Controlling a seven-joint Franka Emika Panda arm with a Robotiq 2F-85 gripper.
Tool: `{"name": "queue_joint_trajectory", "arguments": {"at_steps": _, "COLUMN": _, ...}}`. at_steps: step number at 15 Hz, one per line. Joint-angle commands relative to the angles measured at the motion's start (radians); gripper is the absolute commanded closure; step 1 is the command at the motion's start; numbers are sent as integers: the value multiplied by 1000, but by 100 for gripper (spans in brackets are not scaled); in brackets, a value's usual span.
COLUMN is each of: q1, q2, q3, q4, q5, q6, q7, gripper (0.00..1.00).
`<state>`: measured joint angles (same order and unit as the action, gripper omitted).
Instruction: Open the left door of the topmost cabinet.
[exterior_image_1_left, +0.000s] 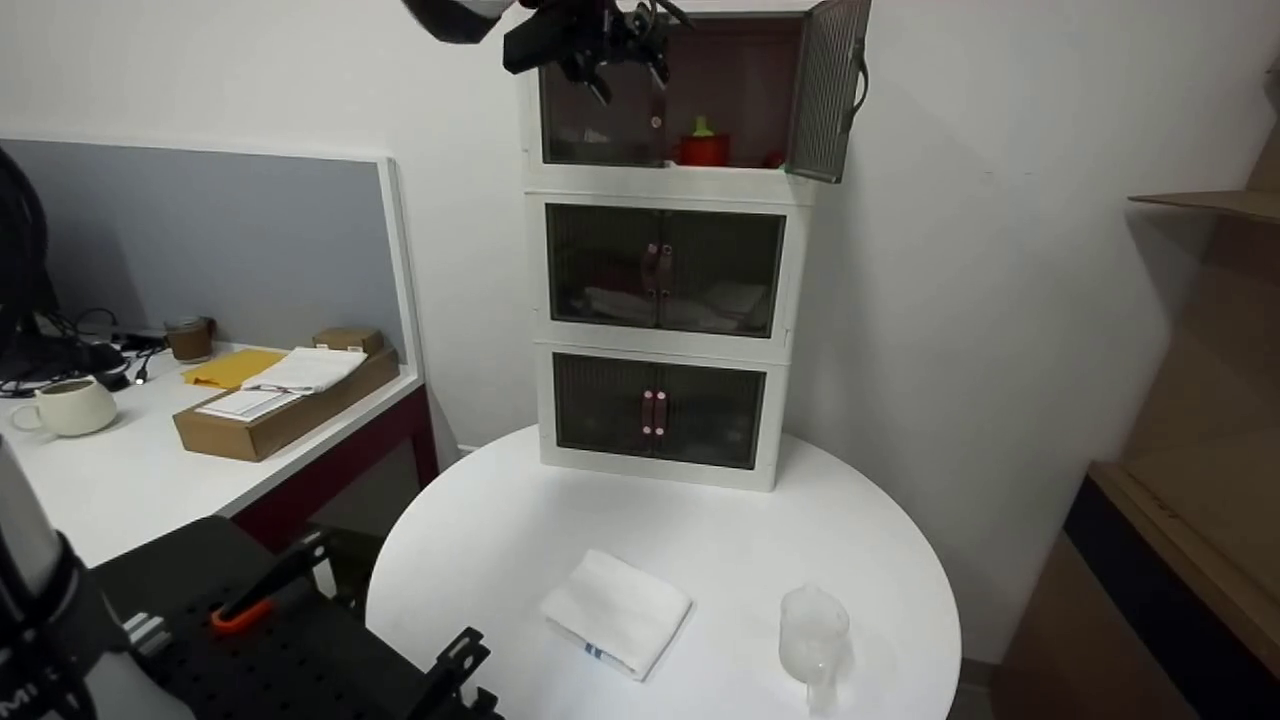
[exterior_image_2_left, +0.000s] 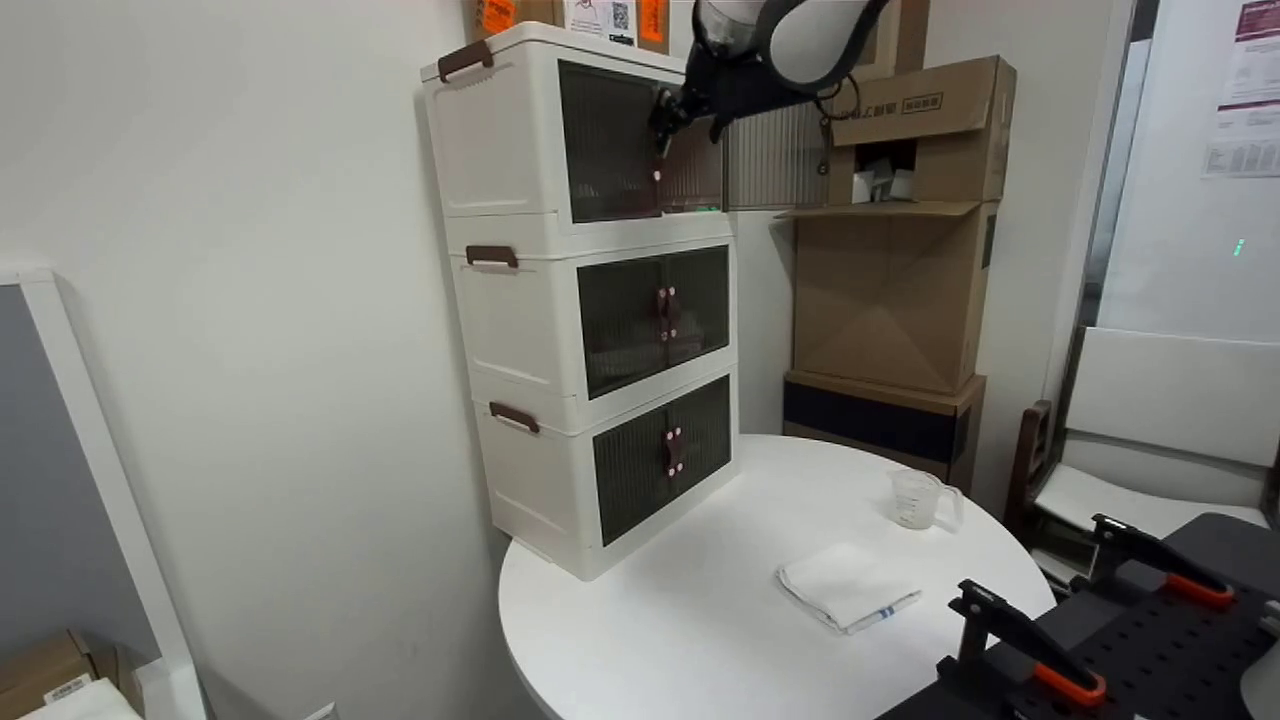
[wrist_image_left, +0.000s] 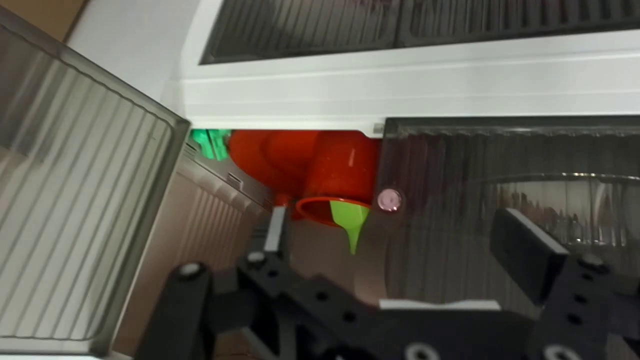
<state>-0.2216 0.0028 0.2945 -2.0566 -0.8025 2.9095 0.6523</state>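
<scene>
Left door (exterior_image_2_left: 612, 145), left half of topmost cabinet (exterior_image_2_left: 490, 150), closed; right door (exterior_image_1_left: 828, 95) swung out. My gripper (wrist_image_left: 400, 225) spread wide near left door's free edge, no hold visible. Opening itself remains, I judge.

folded cloth (exterior_image_1_left: 618, 614), measuring cup (exterior_image_1_left: 812, 634)

I'm seeing my gripper (exterior_image_2_left: 689, 140) hovering near the top centre of the frame, by the inner edge of the left door (exterior_image_2_left: 607, 150), which is sitting closed on the topmost cabinet (exterior_image_2_left: 490, 145); whether they're touching, I'm not managing to tell. The right door (exterior_image_2_left: 772, 165) is standing open. Toward the lower right, a folded white cloth (exterior_image_2_left: 848, 588) and a clear measuring cup (exterior_image_2_left: 914, 502) are resting on the round table (exterior_image_2_left: 690, 620).
</scene>
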Motion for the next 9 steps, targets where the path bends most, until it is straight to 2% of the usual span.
{"name": "queue_joint_trajectory", "arguments": {"at_steps": 1, "q1": 5, "q2": 108, "q3": -8, "q4": 123, "q5": -195, "q6": 82, "q7": 110, "gripper": 0}}
{"name": "queue_joint_trajectory", "arguments": {"at_steps": 4, "q1": 10, "q2": 150, "q3": -31, "q4": 169, "q5": -337, "q6": 85, "q7": 181, "gripper": 0}}
{"name": "queue_joint_trajectory", "arguments": {"at_steps": 9, "q1": 8, "q2": 186, "q3": -55, "q4": 196, "q5": -475, "q6": 84, "q7": 251, "gripper": 0}}
